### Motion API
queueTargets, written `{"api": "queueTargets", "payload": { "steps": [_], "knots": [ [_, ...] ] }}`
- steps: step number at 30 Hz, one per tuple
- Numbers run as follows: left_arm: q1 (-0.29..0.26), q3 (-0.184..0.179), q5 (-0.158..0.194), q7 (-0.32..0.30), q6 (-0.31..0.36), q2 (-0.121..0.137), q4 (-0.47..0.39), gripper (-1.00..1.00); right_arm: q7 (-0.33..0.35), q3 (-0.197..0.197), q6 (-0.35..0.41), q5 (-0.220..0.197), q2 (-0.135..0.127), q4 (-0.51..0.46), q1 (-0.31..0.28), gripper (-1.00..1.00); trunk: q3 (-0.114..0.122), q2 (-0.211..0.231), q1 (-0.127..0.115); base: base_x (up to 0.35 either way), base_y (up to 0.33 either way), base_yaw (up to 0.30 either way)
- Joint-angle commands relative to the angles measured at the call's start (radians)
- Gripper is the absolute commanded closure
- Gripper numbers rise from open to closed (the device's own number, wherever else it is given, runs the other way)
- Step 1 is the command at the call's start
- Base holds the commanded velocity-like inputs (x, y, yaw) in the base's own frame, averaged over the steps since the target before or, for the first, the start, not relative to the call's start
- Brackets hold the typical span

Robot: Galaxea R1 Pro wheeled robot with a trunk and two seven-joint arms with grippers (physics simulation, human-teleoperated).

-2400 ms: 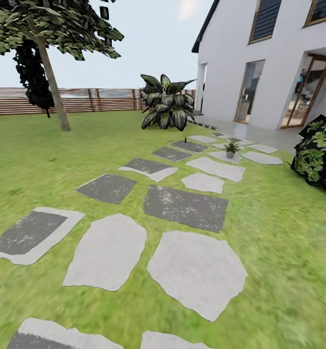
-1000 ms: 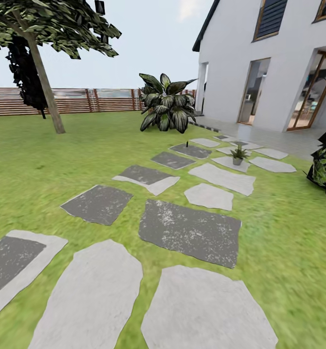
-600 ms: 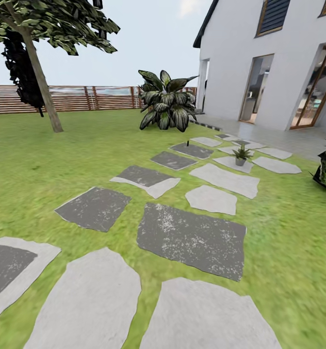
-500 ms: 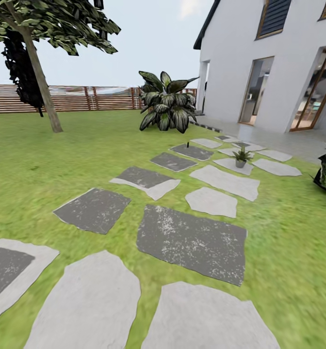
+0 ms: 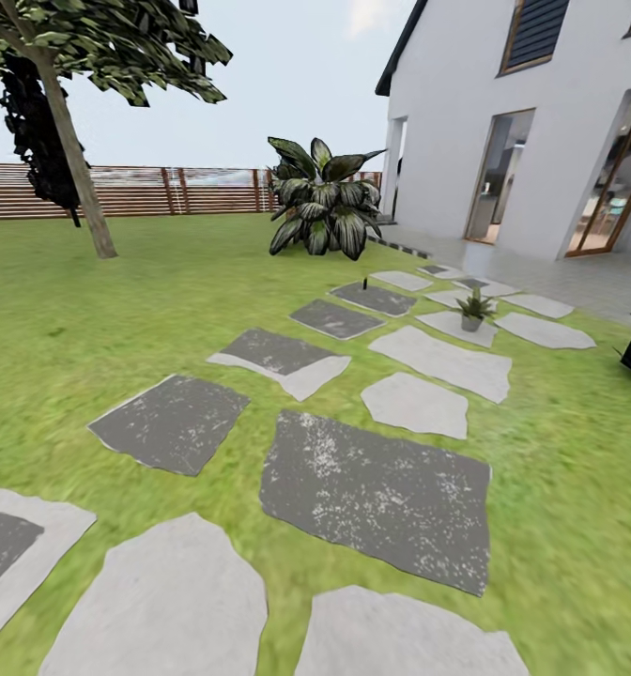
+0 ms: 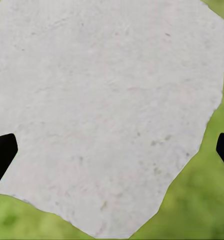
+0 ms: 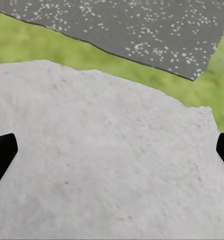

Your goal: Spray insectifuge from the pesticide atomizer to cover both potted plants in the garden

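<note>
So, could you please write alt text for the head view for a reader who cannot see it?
A path of light and dark grey stone slabs crosses a green lawn toward a white house. A small light-green potted plant sits on a far slab, with a big striped-leaf bush and brown slatted fence behind.

Left pincer (image 6: 112,150): 2 fingertips seen at opposite edges of the left wrist view.
Left fingertips (image 6: 2,152): plain black, matte, wedge-shaped, narrowing to blunt angled ends.
Right pincer (image 7: 112,152): 2 fingertips at opposite edges of the right wrist view.
Right fingertips (image 7: 2,155): same plain black, same tapered wedge outline, flat inner faces.
Markings: no lettering, screws or cables discernible on visible tips.
Surface: uniform dark, without shine or texture.
</note>
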Motion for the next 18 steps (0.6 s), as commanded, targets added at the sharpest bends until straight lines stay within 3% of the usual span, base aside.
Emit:
{"api": "queueTargets", "payload": {
  "steps": [1,5,12,18],
  "knots": [
    [-0.001,0.0,0.004,-0.001,-0.003,0.0,0.001,-1.0,0.0,-0.004,-0.003,0.009,0.001,0.001,-0.001,-1.0,-0.001,0.0,0.0,0.339,0.0,0.0],
    [-0.001,0.0,0.004,-0.001,-0.004,0.0,0.001,-1.0,0.0,-0.004,-0.002,0.008,0.001,0.001,-0.001,-1.0,-0.001,0.0,0.0,0.339,0.0,-0.032],
    [-0.001,0.0,0.004,-0.001,-0.004,0.0,0.001,-1.0,0.0,-0.003,-0.002,0.007,0.001,0.0,-0.001,-1.0,-0.001,0.0,0.0,0.339,0.0,-0.185],
    [-0.001,-0.001,0.004,-0.001,-0.005,0.0,0.001,-1.0,0.0,-0.003,-0.003,0.007,0.001,-0.001,-0.001,-1.0,-0.001,0.0,0.0,0.339,0.0,-0.028]
  ]
}}
